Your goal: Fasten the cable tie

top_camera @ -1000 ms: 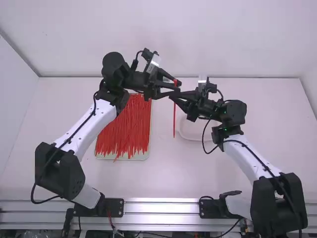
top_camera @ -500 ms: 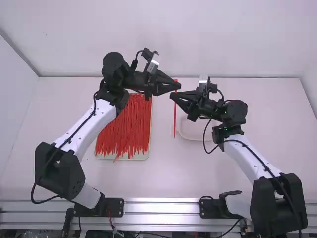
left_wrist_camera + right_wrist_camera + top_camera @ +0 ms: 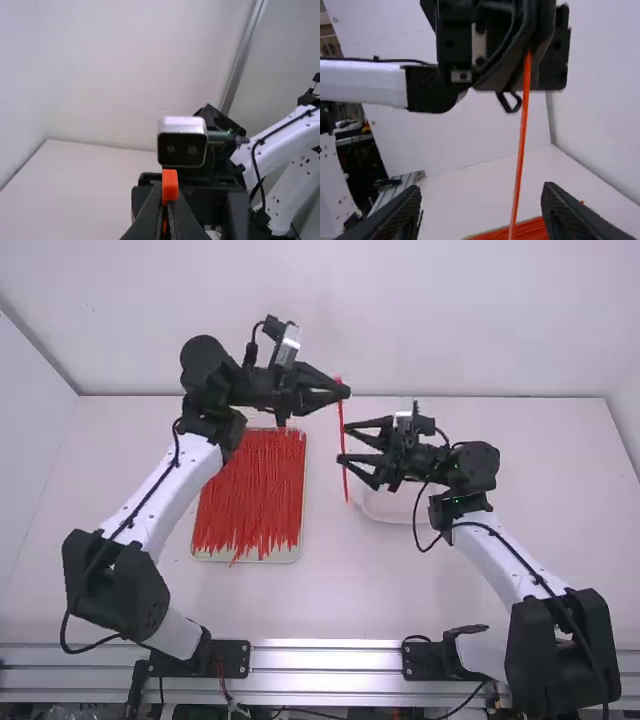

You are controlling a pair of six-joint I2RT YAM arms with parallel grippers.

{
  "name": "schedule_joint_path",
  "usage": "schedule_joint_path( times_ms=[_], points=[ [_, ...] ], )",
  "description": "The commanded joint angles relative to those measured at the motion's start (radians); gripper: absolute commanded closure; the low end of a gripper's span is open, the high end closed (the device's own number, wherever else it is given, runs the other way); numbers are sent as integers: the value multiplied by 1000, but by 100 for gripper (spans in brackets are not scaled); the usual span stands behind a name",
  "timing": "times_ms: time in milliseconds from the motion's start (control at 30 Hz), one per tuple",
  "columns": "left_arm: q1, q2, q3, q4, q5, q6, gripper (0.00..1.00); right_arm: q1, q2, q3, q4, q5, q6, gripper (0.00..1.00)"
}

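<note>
So the left gripper [image 3: 335, 393] has lifted and pulled back toward its own side, still pinched tight on the head of the cable tie [image 3: 345, 482]. The strap dangles straight down above the table [image 3: 560, 460]. The right gripper [image 3: 349, 447] has let go and spread wide, with the strap hanging right at its fingertips. My read: the tail isn't threaded, so the fastening hasn't really started. Pose-wise, the left arm stretches high past the tray of spare ties [image 3: 255, 495], pointing right. The right arm sits lower, elbow bent, aimed left at the strap.
</note>
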Motion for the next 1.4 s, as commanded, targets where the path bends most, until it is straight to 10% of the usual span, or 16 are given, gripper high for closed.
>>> schedule_joint_path(
  times_ms=[0, 433, 633, 1033, 1367],
  points=[
    [11, 3, 55, 6, 8, -74, 98, -2, 0, 30, -16, -34, -18, 27],
    [-1, 3, 187, 0, 31, -148, 98, 0, 0, 30, -178, -63, -122, 21],
    [-2, 3, 191, -15, 14, -146, 98, -2, 0, 30, -182, -133, -144, 44],
    [3, 3, 191, -22, -4, -146, 98, -1, 0, 30, -236, -184, -158, 53],
    [4, 3, 191, -38, -18, -146, 98, -1, 0, 30, -257, -184, -167, 100]
  ],
)
